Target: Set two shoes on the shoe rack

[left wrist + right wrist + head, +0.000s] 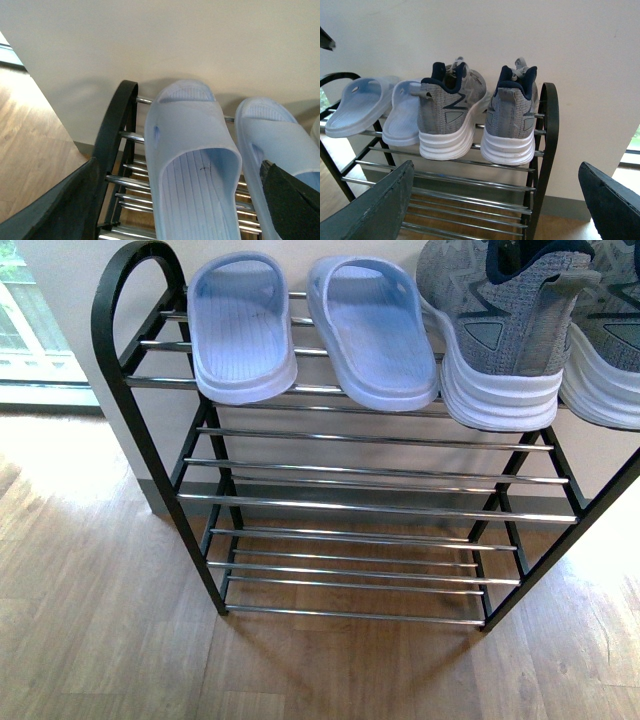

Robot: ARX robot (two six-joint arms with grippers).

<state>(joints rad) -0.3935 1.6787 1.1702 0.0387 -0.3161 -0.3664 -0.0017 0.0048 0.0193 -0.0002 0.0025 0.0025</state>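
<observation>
I see both sneakers already sitting on the top shelf of the shoe rack [542,150], so I judge the placing itself done and the step in hand to be pulling clear. The left sneaker [451,117] and the right sneaker [512,120] stand side by side at the right end of the shelf, heels toward me, white soles resting on the chrome bars and overhanging the near bar a little. The right one sits just beside the rack's right end loop. To their left lie two pale blue slippers [300,330], also on the top shelf.

My right gripper [495,210] is spread wide, its dark fingers [375,210] framing the rack from a spot apart from the sneakers, and it has nothing between them. My left gripper [175,200] is likewise wide apart and empty, held well back from and above the left slipper [192,165] near the rack's left end.

Next I would only back both arms off, taking care that the left one lifts without brushing the left slipper.
</observation>
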